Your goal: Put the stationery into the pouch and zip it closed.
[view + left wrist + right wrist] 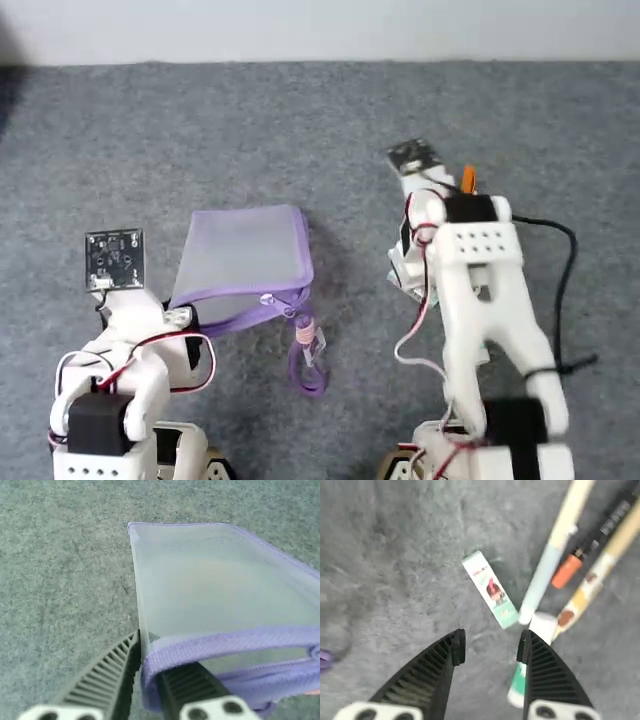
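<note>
left tool (142, 647) clamps a corner of the purple pouch (220, 590); right tool (492, 640) hangs spread over the pens (561, 535).

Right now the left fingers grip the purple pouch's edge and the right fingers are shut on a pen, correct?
Not quite. The right wrist view shows the right fingers open, holding nothing, above the pens. The left fingers do grip the purple pouch by its edge.

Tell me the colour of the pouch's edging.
Purple edging on a translucent pouch; clearest in the left wrist view.
</note>
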Available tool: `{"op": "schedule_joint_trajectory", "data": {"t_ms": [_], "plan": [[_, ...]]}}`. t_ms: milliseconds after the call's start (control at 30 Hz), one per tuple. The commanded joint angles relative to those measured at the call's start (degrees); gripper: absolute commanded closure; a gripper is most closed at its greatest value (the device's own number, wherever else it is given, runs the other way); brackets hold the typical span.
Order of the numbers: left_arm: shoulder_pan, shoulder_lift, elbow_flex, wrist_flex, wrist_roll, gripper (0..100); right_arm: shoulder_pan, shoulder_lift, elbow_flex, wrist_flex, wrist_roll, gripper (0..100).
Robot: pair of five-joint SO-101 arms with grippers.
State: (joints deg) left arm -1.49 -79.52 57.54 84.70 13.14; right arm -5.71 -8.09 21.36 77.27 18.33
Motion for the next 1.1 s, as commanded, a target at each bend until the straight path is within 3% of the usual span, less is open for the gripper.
{"op": "schedule_joint_trajectory", "data": {"t_ms": [0,333,833,1000,1067], "plan": [[0.18,-2.37,-2.07,0.53,0.53,99,-0.75,5.14,-5.54,-1.80,6.15,82.6],[0.18,-7.74,1.45,-0.09,0.53,99,-3.30,15.87,-14.77,2.33,18.02,82.6],[0.26,-10.55,1.71,-0.09,0.53,99,-4.53,27.74,-14.86,-6.99,18.29,83.1],[0.18,-10.55,1.71,-0.09,0.53,99,-4.35,28.44,-14.95,-7.60,18.29,99.8],[0.18,-10.55,1.71,-0.09,0.53,99,-4.35,26.86,-14.95,-6.99,18.29,97.0]]}}
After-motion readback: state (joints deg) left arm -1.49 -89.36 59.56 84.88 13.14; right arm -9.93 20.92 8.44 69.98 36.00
